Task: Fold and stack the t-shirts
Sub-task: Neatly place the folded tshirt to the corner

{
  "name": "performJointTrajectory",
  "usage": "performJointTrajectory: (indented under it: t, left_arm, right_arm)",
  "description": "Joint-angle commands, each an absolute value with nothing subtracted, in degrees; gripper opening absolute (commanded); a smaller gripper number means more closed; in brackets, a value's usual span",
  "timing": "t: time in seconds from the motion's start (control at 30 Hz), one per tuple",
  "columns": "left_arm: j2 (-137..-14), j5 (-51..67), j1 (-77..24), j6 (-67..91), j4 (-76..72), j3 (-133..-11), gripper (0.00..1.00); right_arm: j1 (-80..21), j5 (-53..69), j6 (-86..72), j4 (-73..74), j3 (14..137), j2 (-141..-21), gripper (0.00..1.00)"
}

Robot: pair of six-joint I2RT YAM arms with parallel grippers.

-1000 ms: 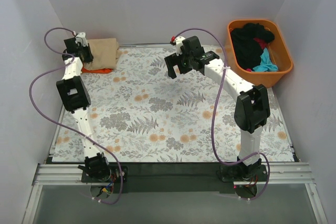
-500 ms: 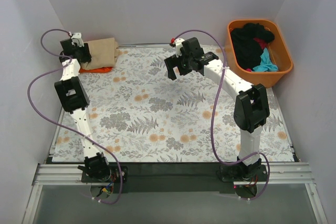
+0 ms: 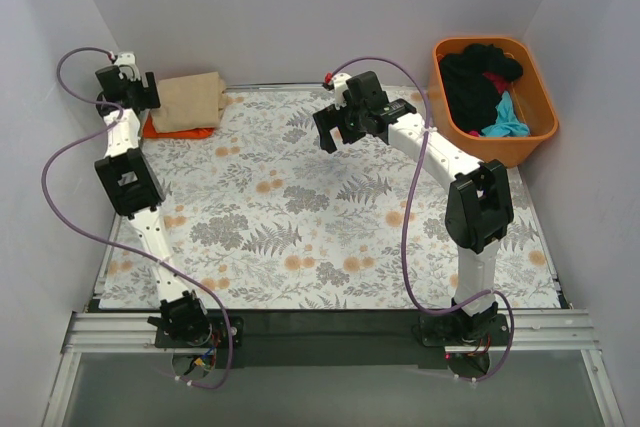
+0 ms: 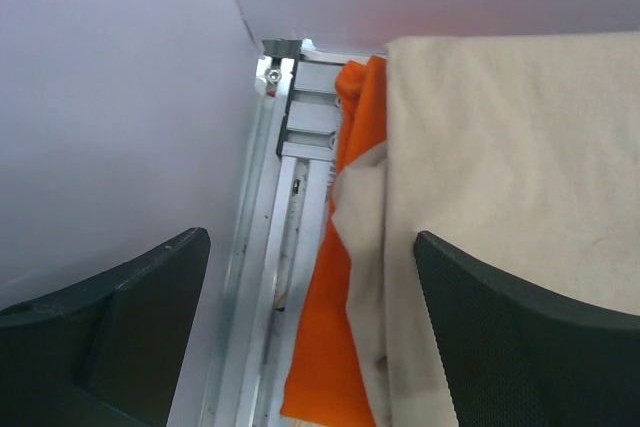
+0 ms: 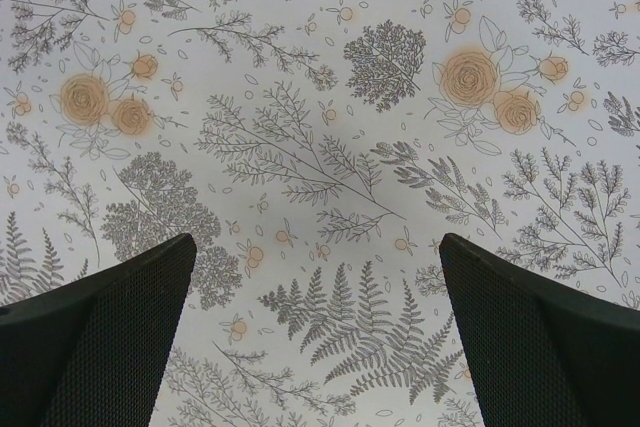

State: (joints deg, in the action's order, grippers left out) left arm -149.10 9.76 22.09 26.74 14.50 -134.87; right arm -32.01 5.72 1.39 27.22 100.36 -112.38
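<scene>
Top view: tan t-shirt (image 3: 190, 99) lies folded on orange t-shirt (image 3: 170, 131) at the far left corner of the table (image 3: 300, 247). Left gripper (image 3: 143, 95) sits just beside the stack's left edge. Right gripper (image 3: 333, 137) hangs above the table's far middle. Tub (image 3: 540, 132) at the far right corner holds black t-shirt (image 3: 470, 82) and teal t-shirt (image 3: 505, 122).

Left wrist view: jaws spread, holding nothing; tan over orange below.

Right wrist view: jaws spread wide, floral table beneath.

A folded tan t-shirt (image 3: 190, 100) lies on an orange t-shirt (image 3: 170, 131) in the far-left corner, the left gripper (image 3: 148, 93) just beside them. The right gripper (image 3: 335, 135) hangs over the floral table (image 3: 300, 237).
</scene>
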Motion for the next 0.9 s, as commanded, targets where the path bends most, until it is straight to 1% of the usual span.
performJointTrajectory:
  t: [0.0,0.07,0.17,0.2,0.23,0.27,0.33,0.4,0.47,0.5,0.53,0.6,0.63,0.67,0.8,0.87]
  left_arm:
    - [-140.9,9.74,22.76,25.84,14.49,-137.02,0.78]
    - [-138.71,10.63,22.76,26.28,14.68,-134.83,0.77]
    - [-137.82,11.5,22.85,28.9,19.66,-136.05,0.76]
    - [-136.68,12.82,23.03,29.96,21.08,-136.49,0.76]
    - [-135.71,17.01,23.2,30.75,22.4,-136.67,0.77]
    - [-134.57,18.53,23.12,31.28,23.8,-135.71,0.83]
    - [-130.88,22.21,22.59,34.35,25.39,-134.83,0.84]
    - [-128.77,23.29,21.54,35.94,29.34,-135.17,0.91]
    - [-125.52,23.9,19.26,36.47,33.63,-134.74,0.92]
    - [-124.29,24.08,18.38,37.0,34.79,-133.95,0.96]
    - [-121.41,24.43,16.72,37.7,35.76,-132.73,0.96]
    - [-119.19,23.91,14.51,38.05,39.09,-129.75,0.97]
    - [-118.22,23.56,11.89,37.88,40.59,-129.03,0.98]
    - [-116.91,23.47,10.39,37.71,43.74,-128.5,0.98]
    - [-113.39,24.43,4.76,39.46,47.63,-123.5,0.98]
    - [-111.63,24.35,1.07,40.08,48.16,-118.76,0.98]
  right_arm:
    - [-32.26,5.19,2.28,27.6,100.55,-110.48,0.98]
    - [-32.26,5.36,2.63,27.77,100.46,-110.3,0.98]
    - [-32.17,5.71,3.51,28.39,100.81,-109.95,0.98]
    - [-32.08,5.8,3.78,28.74,100.98,-109.6,0.98]
    - [-31.99,5.89,4.13,29.26,101.25,-109.51,0.98]
    - [-31.73,5.8,4.48,29.44,101.34,-109.08,0.98]
    - [-31.2,5.97,5.1,29.88,101.51,-107.85,0.98]
    - [-30.06,6.06,5.62,30.58,101.43,-106.53,0.98]
    - [-28.31,7.03,5.8,31.28,101.6,-105.65,0.98]
    - [-27.69,7.38,5.97,32.16,101.69,-104.77,0.98]
    - [-27.08,7.73,6.24,32.52,101.6,-104.16,0.98]
    - [-24.79,8.17,6.59,33.22,100.99,-102.23,0.98]
    - [-24.0,8.43,6.77,33.4,100.46,-101.61,0.98]
    - [-22.25,8.96,6.94,33.66,99.33,-100.91,0.98]
    - [-17.5,11.07,6.59,34.54,94.14,-95.91,0.98]
    - [-14.7,12.3,6.68,34.54,91.16,-93.88,0.98]
